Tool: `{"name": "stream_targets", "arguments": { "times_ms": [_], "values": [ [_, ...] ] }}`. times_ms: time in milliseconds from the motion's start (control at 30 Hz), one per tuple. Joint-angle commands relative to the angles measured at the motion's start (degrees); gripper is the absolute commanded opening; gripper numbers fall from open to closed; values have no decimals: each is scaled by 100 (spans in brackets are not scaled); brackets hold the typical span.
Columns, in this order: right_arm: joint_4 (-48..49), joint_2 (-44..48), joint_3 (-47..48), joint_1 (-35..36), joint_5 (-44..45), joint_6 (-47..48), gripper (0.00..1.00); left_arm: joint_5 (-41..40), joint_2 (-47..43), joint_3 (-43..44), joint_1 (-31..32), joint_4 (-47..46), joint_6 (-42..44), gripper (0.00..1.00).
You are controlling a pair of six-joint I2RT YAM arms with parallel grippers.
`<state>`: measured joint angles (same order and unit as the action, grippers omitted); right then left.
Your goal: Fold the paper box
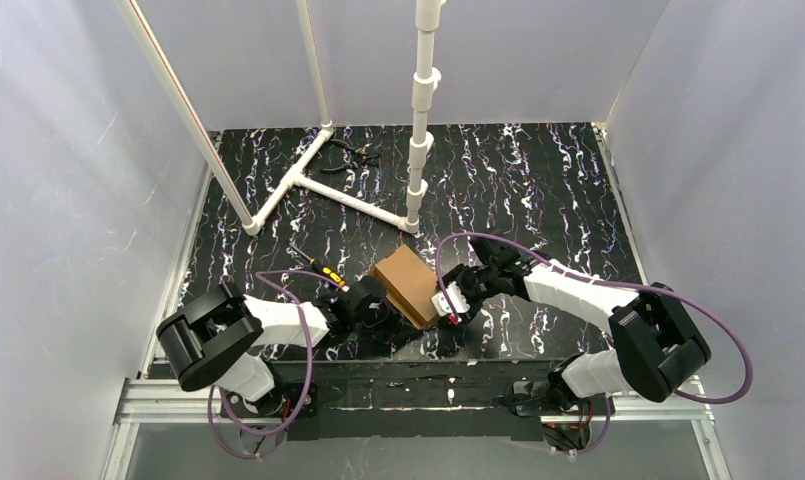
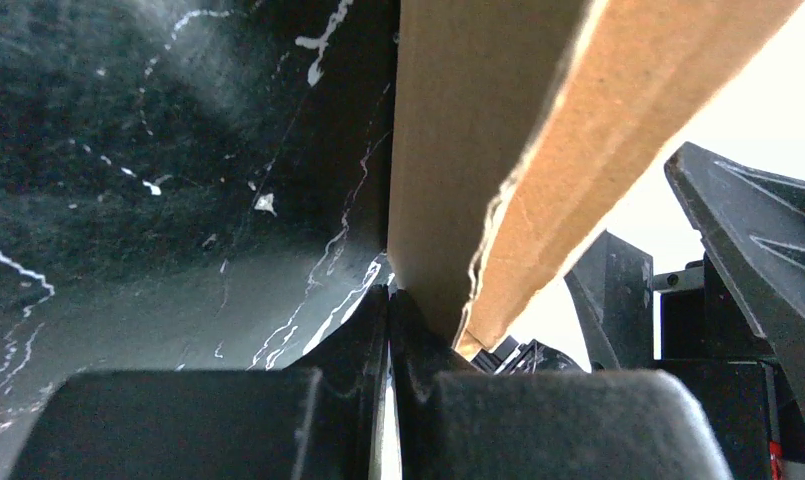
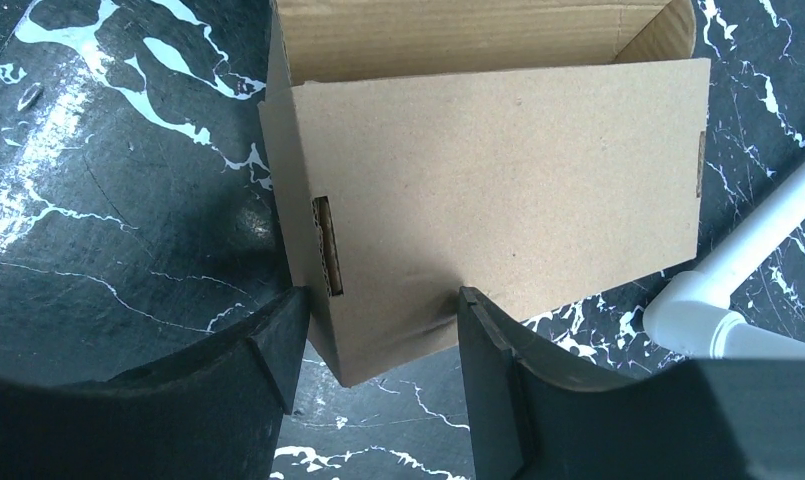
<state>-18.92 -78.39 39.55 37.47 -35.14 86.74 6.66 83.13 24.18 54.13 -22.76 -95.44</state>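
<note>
- The paper box (image 1: 403, 280) stands on the worktop (image 1: 538, 200), between the left pincer (image 1: 376, 303) and the right pincer (image 1: 448, 305).
- It lies just to the right of the left pincer, one panel against that pincer's closed fingertips (image 2: 418, 345).
- Its near corner sits between the right pincer's fingers (image 3: 498, 380), both touching it.
- A screwdriver (image 1: 323, 268) lies just behind the left pincer, to its left.
- A pipe frame (image 1: 348, 195) stands well behind both pincers; pliers (image 1: 353, 152) lie beyond it.

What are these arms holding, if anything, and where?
The right gripper seems to clamp the paper box across its near corner; the left gripper is shut, holding nothing.
</note>
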Motion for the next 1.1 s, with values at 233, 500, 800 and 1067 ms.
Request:
{"name": "stream_targets", "arguments": {
  "times_ms": [233,500,800,1067],
  "values": [
    [-787,-325,-170,153,224,-342,62,32,-105,67,-200,-445,378,0],
    [-789,-379,-139,155,261,-369,62,9,-1018,-1129,-262,2,170,0],
    [-781,-389,-131,150,270,-389,62,-854,-1874,-590,-1240,2900,895,12],
    [-793,-392,-123,155,270,-378,62,40,-641,14,-2587,1885,1487,4]
  ]
}}
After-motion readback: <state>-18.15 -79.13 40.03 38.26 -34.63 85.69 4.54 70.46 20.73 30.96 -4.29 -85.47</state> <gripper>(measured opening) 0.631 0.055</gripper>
